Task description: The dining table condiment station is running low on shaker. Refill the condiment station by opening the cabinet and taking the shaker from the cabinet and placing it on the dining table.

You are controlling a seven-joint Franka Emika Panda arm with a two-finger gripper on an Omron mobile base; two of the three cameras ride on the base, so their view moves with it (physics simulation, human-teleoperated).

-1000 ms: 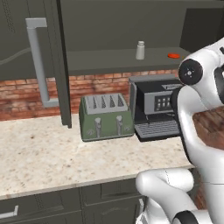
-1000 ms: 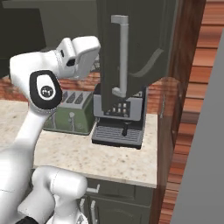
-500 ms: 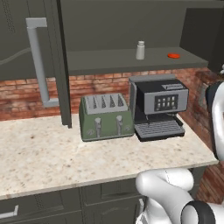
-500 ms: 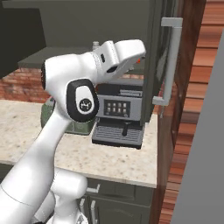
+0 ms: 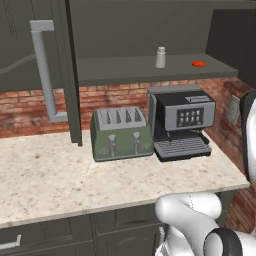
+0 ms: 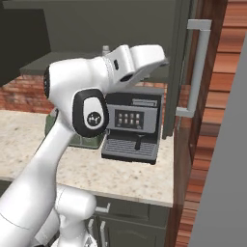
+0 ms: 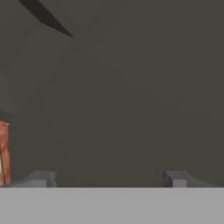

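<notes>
1. In the hand view the fingers (image 7: 109,178) stand wide apart with nothing between them, their two tips (image 7: 41,178) low in the picture, facing a flat dark grey-green surface at close range; a strip of red brick shows at the left edge.
2. The cabinet (image 5: 150,30) is open: one door (image 5: 35,70) with its pale bar handle (image 5: 44,70) hangs swung out at the left in the left base view, and the other door (image 6: 185,67) with its handle (image 6: 197,67) stands open at the right in the right base view.
3. On the cabinet's bottom shelf (image 5: 125,70) the shaker (image 5: 160,57) stands upright, long axis vertical, cap up, about in the middle of the shelf.
4. A small red disc (image 5: 198,63) lies flat on the same shelf, near the shaker and apart from it.
5. Below, on the speckled desk (image 5: 60,175), a green toaster (image 5: 121,134) sits just beside a coffee machine (image 5: 181,122), in front of the brick wall.
</notes>
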